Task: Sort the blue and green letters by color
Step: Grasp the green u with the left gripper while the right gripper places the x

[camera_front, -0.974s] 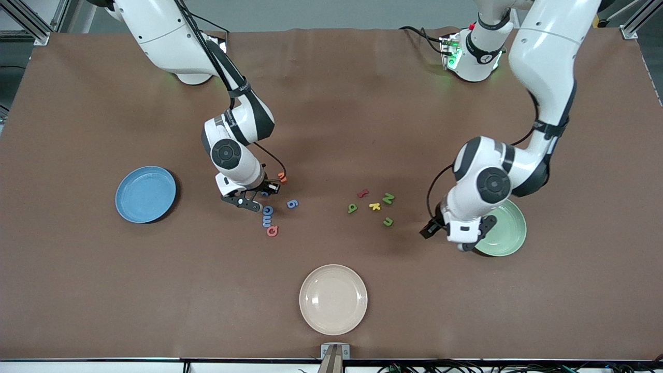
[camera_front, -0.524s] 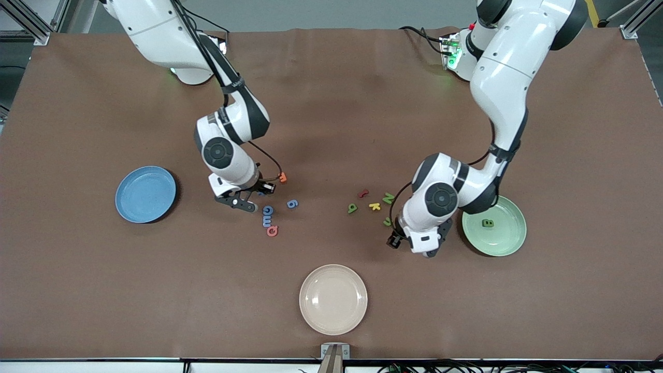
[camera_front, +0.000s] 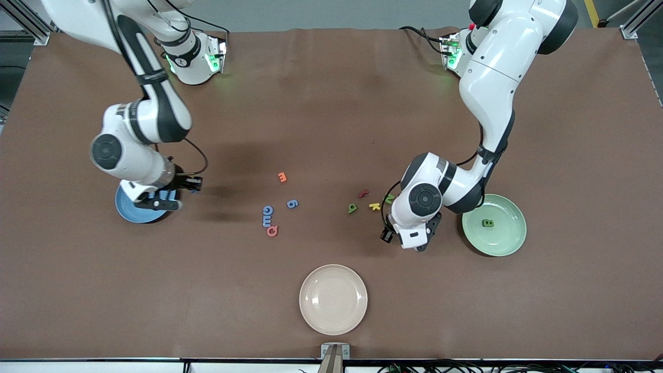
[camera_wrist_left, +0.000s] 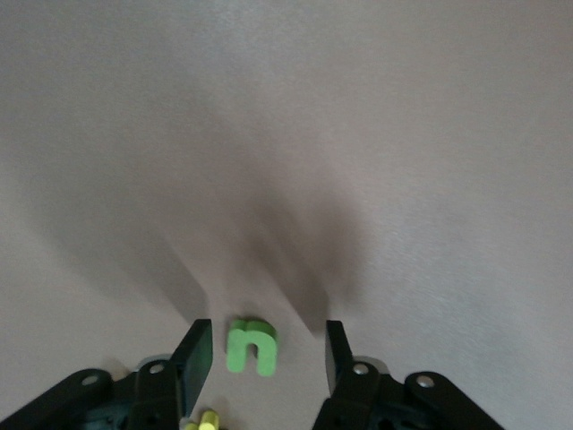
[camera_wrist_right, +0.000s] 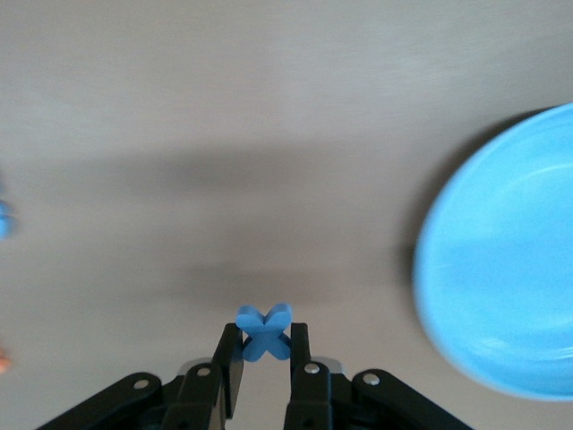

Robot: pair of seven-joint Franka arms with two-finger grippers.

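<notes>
My right gripper point(camera_wrist_right: 264, 336) is shut on a blue X-shaped letter point(camera_wrist_right: 264, 320), up over the table beside the blue plate point(camera_front: 130, 213). My left gripper point(camera_wrist_left: 266, 333) hangs low and open, one finger on each side of a green letter n point(camera_wrist_left: 251, 348) lying flat on the table, touching neither. The left hand hides that n in the front view. A green letter point(camera_front: 487, 223) lies in the green plate point(camera_front: 518, 233). Loose on the table are three blue letters point(camera_front: 292, 204) point(camera_front: 268, 210) point(camera_front: 267, 220) and three green ones point(camera_front: 352, 208) point(camera_front: 388, 198), counting the n.
An orange letter point(camera_front: 282, 177), a pink one point(camera_front: 272, 231), a red one point(camera_front: 363, 194) and a yellow one point(camera_front: 374, 206) lie among the others. A beige plate point(camera_front: 333, 299) stands nearest the front camera, mid-table.
The right arm carried the blue letter from the blue cluster to beside the blue plate. The left arm swung from the green plate to the green n, and its jaws narrowed.
</notes>
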